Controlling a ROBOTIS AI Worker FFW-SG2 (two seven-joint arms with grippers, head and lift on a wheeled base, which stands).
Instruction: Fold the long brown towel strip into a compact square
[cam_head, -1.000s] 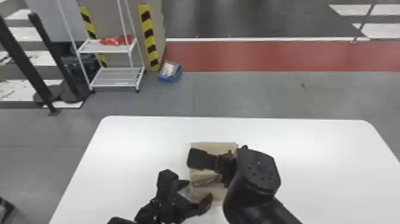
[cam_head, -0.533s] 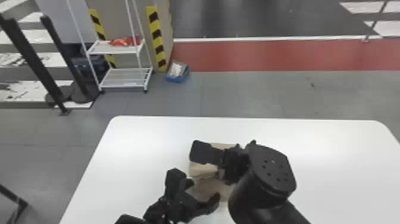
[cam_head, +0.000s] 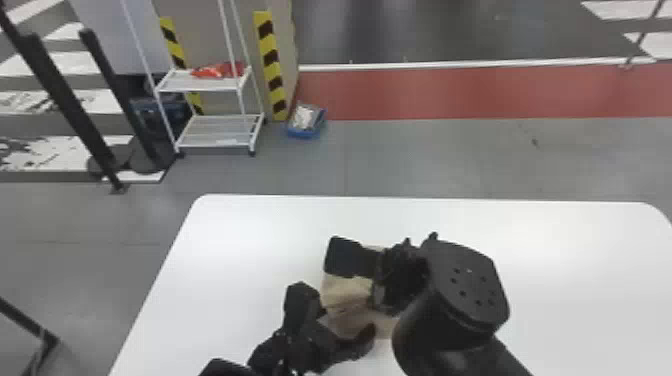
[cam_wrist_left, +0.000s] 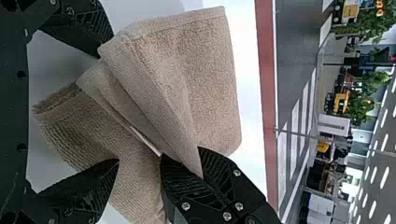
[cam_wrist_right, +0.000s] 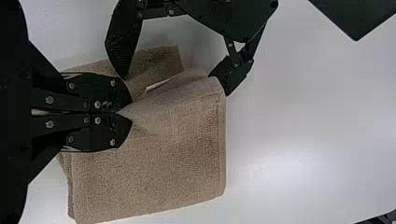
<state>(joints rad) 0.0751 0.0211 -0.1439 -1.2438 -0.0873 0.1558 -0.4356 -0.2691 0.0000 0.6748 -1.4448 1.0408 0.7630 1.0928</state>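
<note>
The brown towel (cam_head: 345, 292) lies partly folded near the table's front, with overlapping layers and a raised crease. On its right, my right gripper (cam_head: 400, 275) reaches in over it. My left gripper (cam_head: 336, 320) is at the towel's near left side. In the left wrist view, my left gripper (cam_wrist_left: 111, 107) stands open, the towel (cam_wrist_left: 205, 70) passing between and beyond its fingers. My right gripper (cam_wrist_right: 130, 116) is shut on a fold edge of the towel (cam_wrist_right: 154, 177), close beside one left fingertip. Part of the towel is hidden under the right arm.
The white table (cam_head: 260, 225) extends around the towel on its far, left and right sides. Beyond it on the floor stand a white wire rack (cam_head: 220, 131) and a small blue bin (cam_head: 306, 131). Both arms are close together over the towel.
The right gripper has shifted slightly left and away over the table, and the towel's fold beneath it looks more raised. The left gripper has barely moved. The head view has turned slightly left.
</note>
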